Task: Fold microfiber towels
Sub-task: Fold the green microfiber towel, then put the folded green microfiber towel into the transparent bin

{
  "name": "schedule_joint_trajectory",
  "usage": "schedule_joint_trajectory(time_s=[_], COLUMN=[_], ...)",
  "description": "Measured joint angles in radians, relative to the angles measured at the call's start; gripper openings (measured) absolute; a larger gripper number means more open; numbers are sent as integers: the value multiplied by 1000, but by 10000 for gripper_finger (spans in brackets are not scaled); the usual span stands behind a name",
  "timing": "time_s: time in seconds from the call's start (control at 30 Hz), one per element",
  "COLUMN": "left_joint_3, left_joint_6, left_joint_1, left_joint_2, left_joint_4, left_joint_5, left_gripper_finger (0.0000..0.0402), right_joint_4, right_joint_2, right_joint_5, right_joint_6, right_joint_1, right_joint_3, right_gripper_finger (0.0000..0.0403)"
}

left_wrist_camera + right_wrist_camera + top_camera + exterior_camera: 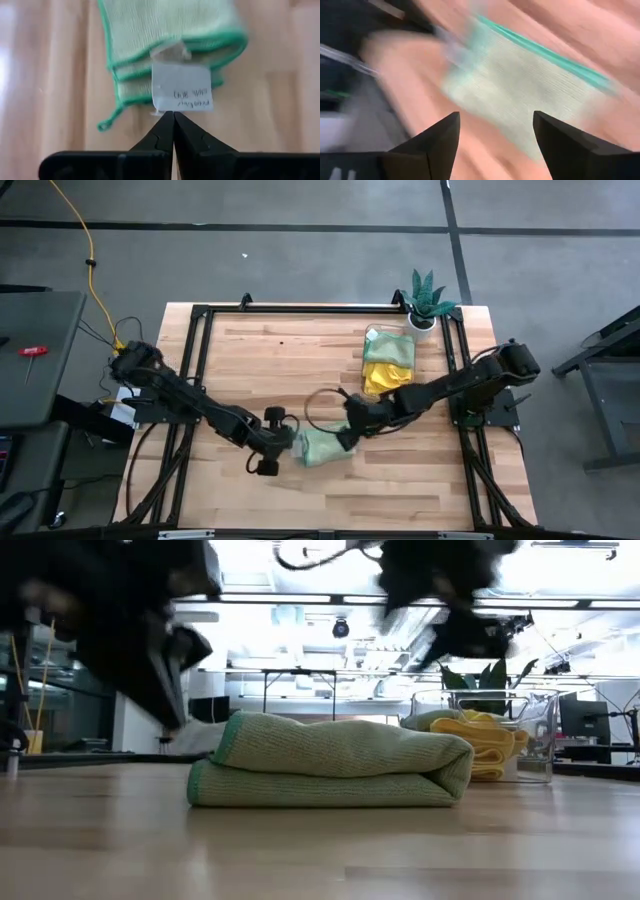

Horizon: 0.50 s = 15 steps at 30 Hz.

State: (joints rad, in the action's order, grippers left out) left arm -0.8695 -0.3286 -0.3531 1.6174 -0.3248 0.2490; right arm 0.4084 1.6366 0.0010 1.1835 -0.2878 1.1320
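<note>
Between the two sets of jaws, a folded green towel [325, 446] lies on the worktop [400, 485]; left gripper [173, 116] jaws closed at its label, right gripper [495, 131] jaws spread above it.

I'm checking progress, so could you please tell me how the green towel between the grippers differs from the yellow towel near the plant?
The green towel lies folded flat on the bare table, layers stacked; the yellow towel sits bunched in a clear container. The green one lies between both grippers; the yellow one has none near. Both are soft cloths.
</note>
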Motion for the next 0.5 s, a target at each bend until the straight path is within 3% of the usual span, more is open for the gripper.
schedule_joint_trajectory(time_s=[0.13, 0.23, 0.3, 0.5], left_joint_3=[24, 49, 63, 178], left_joint_6=[0, -4, -30, -115], left_joint_1=[-5, -8, -8, -38], left_joint_2=[-123, -194, -207, -263], left_joint_4=[-10, 10, 80, 286], left_joint_5=[22, 28, 23, -71], left_gripper_finger=[0, 0, 0, 0], right_joint_4=[282, 359, 300, -167], right_joint_2=[-42, -43, -44, -81], right_joint_5=[2, 2, -13, -18], right_joint_6=[11, 34, 47, 226], right_joint_1=[-43, -73, -93, -131], right_joint_3=[-1, -3, -34, -280], right_gripper_finger=[243, 243, 243, 243])
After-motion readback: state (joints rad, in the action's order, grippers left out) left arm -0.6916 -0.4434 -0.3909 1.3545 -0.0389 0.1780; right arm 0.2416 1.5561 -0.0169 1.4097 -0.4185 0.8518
